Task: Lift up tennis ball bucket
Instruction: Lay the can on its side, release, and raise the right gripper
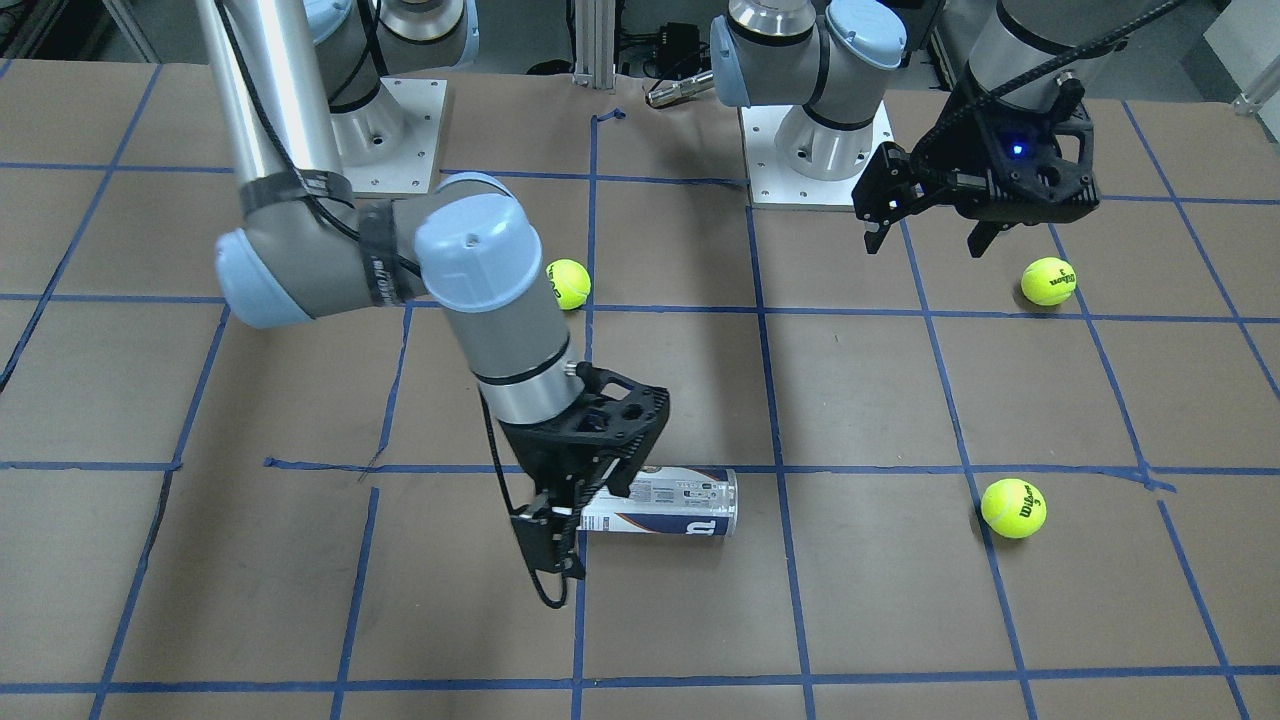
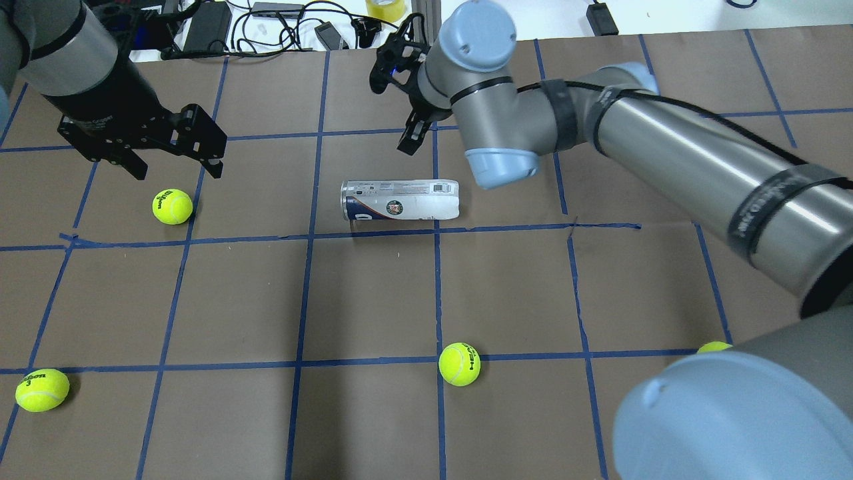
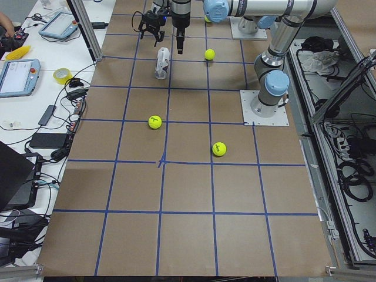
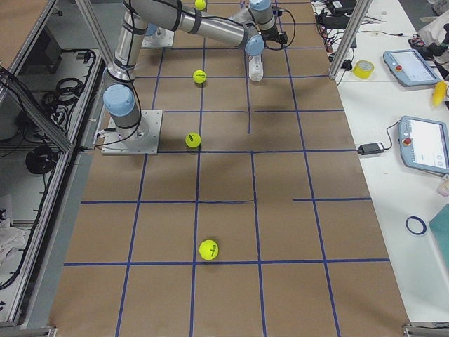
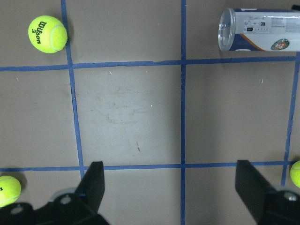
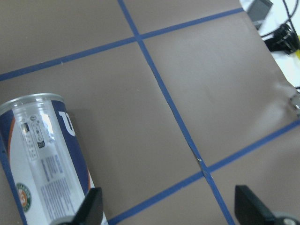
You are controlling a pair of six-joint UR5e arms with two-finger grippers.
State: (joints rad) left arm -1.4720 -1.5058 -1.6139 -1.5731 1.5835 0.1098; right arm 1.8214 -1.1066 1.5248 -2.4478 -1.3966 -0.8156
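Note:
The tennis ball bucket (image 2: 400, 200) is a clear tube with a white and navy label. It lies on its side mid-table, also in the front view (image 1: 670, 500), the left wrist view (image 5: 262, 30) and the right wrist view (image 6: 42, 159). My right gripper (image 2: 394, 107) is open and empty. It hovers just beyond the tube's far side, near its closed end (image 1: 580, 520). Its fingers (image 6: 89, 208) are spread wide, and nothing is between them. My left gripper (image 2: 176, 170) is open and empty, high above the table's left part and apart from the tube (image 1: 928, 243).
Loose tennis balls lie on the brown paper: one under the left gripper's area (image 2: 172, 207), one at the near left (image 2: 42, 390), one near the middle front (image 2: 459, 364). Another shows partly behind my right arm (image 2: 714, 347). Cables and gear lie beyond the far edge.

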